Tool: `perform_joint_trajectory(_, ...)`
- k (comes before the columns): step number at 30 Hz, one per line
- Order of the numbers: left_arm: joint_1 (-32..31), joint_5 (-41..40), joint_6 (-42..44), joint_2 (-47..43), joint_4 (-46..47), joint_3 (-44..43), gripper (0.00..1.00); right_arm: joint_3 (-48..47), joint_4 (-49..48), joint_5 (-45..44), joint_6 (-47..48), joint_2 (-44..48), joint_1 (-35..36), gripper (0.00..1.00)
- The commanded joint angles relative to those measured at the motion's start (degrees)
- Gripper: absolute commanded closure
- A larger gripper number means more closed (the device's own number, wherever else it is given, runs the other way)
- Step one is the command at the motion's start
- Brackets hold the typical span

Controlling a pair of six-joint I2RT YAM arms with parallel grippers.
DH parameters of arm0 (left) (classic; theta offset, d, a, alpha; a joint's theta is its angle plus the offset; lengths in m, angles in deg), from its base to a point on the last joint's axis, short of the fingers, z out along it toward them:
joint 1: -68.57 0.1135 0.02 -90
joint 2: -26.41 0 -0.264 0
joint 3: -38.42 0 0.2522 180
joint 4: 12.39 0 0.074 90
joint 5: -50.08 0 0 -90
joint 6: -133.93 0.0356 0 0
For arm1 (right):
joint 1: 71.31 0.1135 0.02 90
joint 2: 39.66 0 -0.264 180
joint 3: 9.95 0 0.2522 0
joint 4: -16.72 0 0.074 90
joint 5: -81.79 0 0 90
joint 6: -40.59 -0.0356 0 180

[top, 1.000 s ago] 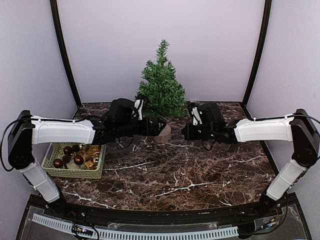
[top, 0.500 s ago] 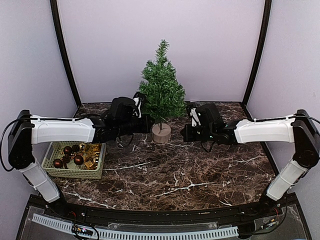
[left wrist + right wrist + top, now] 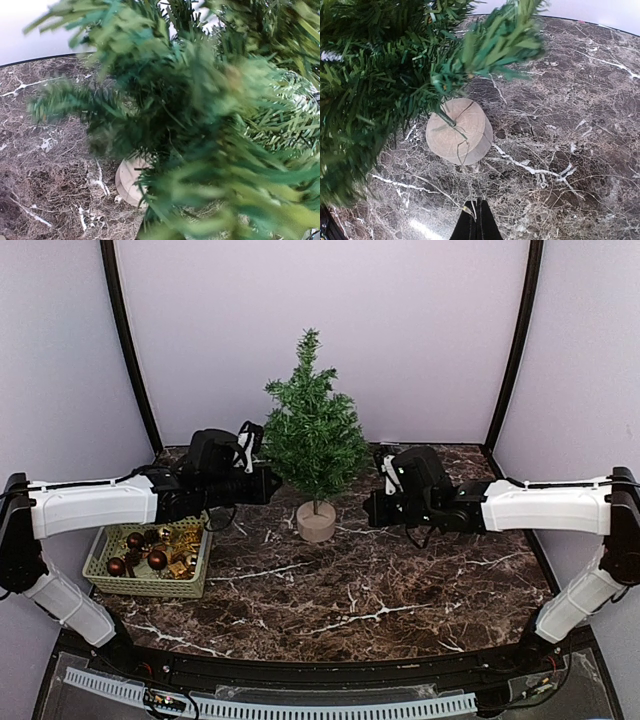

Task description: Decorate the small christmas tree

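The small christmas tree point(image 3: 380, 65) is crowding the upper left with bristly green branches, its round pale wooden stump base point(image 3: 462, 132) sitting on the dark, white-veined marble tabletop point(image 3: 570, 100). At the bottom edge, the right pincer point(image 3: 476, 215) is pointing toward the base, fingers pressed together.

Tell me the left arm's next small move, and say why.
Probably open the left gripper and draw it out of the small christmas tree. It is shut among the lower left branches, though whether it pinches one is hidden. The tree stands bare, and the baubles all lie in the green basket beside that arm, so shut jaws at the tree add nothing.
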Motion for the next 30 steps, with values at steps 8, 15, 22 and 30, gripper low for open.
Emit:
perform_joint_trajectory(8, 1.40, 4.45, 4.16, -1.07, 2.46, -0.28, 1.00, -0.79, 3.38, -3.20, 2.00, 2.88, 5.73, 1.00)
perform_joint_trajectory(15, 1.34, 7.29, 5.26, -0.93, 3.46, 0.17, 1.00, -3.87, 8.18, -5.93, 2.15, 3.60, 9.59, 1.00)
perform_joint_trajectory(22, 1.41, 7.00, 5.69, -1.14, 3.81, 0.06, 1.00, -5.02, 8.16, -2.07, 2.86, 3.02, 12.35, 1.00)
perform_joint_trajectory(30, 1.43, 6.94, 4.82, -1.81, 4.27, 0.87, 1.00, -6.97, 4.00, 1.50, 2.60, -1.04, 15.07, 1.00)
